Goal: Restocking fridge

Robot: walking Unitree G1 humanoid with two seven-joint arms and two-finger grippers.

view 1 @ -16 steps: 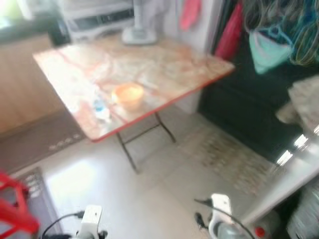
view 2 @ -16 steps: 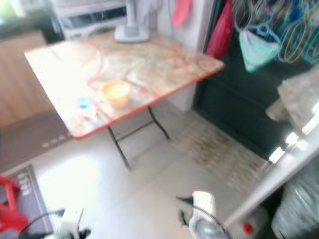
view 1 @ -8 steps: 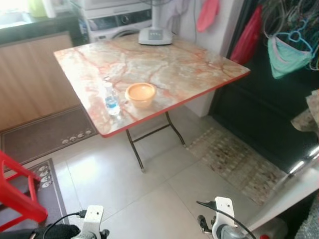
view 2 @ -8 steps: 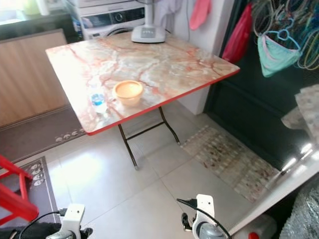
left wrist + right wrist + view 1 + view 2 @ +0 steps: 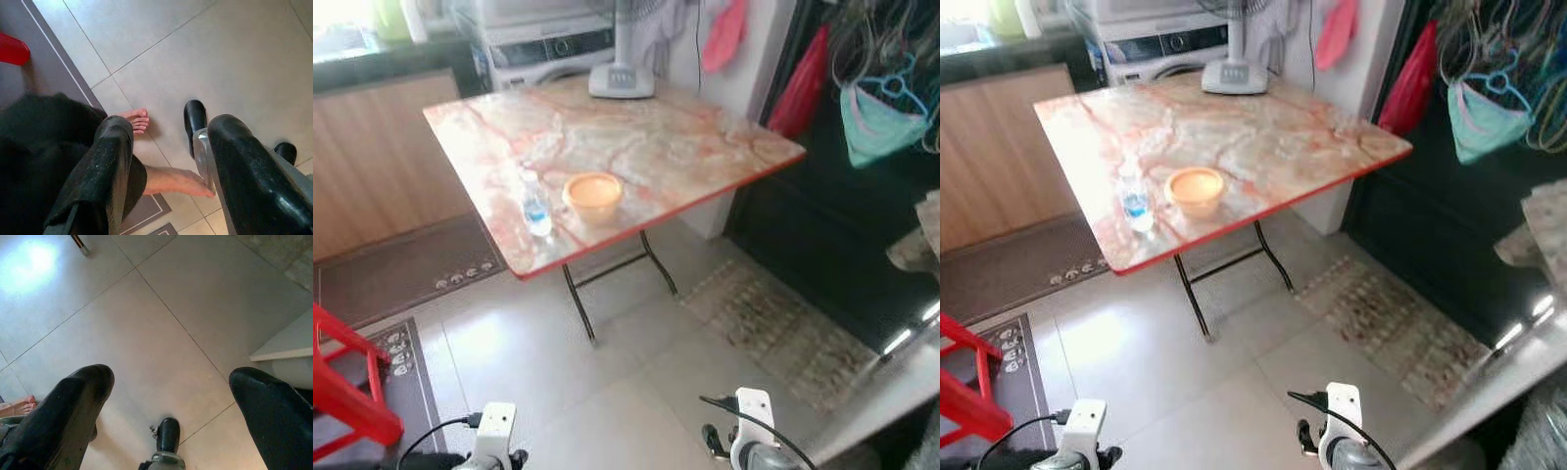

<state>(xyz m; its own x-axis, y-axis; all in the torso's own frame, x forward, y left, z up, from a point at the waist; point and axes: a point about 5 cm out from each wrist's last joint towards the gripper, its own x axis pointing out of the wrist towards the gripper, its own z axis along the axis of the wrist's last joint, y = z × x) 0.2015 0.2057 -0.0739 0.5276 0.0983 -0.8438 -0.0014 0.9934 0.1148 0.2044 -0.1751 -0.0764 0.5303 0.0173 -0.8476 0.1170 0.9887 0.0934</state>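
A folding table (image 5: 636,157) with a marbled top and red edge stands ahead on dark metal legs; on its near left part a small water bottle (image 5: 536,203) with a blue label stands upright, and an orange bowl (image 5: 593,193) sits just beside it to the right, apart from it; a white fan base (image 5: 621,78) rests at the far edge of the table. Behind the table is a white washing machine (image 5: 548,44); to the far left runs a wood-panelled counter (image 5: 382,157). A red stool (image 5: 347,387) stands at the near left on a grey mat (image 5: 401,362); a patterned rug (image 5: 783,323) lies on the tiled floor (image 5: 607,382) to the right. Garments and hangers (image 5: 876,108) hang at the far right.

Both arms hang low, well apart from the bottle and bowl; the left end effector (image 5: 168,161) has its fingers spread apart over the floor, with a person's bare feet (image 5: 168,178) beneath; the right end effector (image 5: 166,401) likewise has its fingers wide apart above bare tile, holding nothing.
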